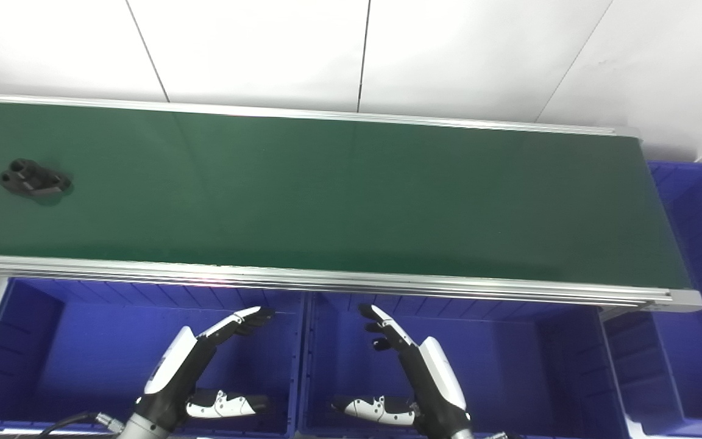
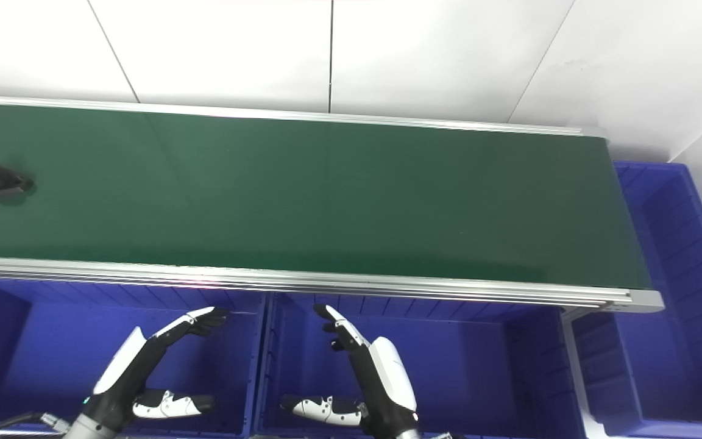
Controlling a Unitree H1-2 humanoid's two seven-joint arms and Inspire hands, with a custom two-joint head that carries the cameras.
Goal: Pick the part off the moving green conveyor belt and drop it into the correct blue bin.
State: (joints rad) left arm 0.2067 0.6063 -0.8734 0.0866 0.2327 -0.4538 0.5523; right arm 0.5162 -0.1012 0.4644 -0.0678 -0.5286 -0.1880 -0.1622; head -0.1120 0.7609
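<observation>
Both our hands are empty with fingers spread: our left hand [image 1: 205, 360] hangs over the left bin [image 1: 28, 341], our right hand [image 1: 415, 366] over the middle bin [image 1: 528, 360]. We see the black part [image 1: 33, 178] lying far left on the green belt [image 1: 351, 195].

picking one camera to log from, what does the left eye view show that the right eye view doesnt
Only the left eye view shows a strip of white floor and a grey object at the left edge, beside the left blue plastic bin, and belt to the left of the black moulded part.

Only the right eye view shows more of the blue end bin past the conveyor's right end, with white wall beyond it.

Both show the green conveyor belt, the part lying at its left end, the middle blue bin, and the left hand and right hand, both open over the bins.
</observation>
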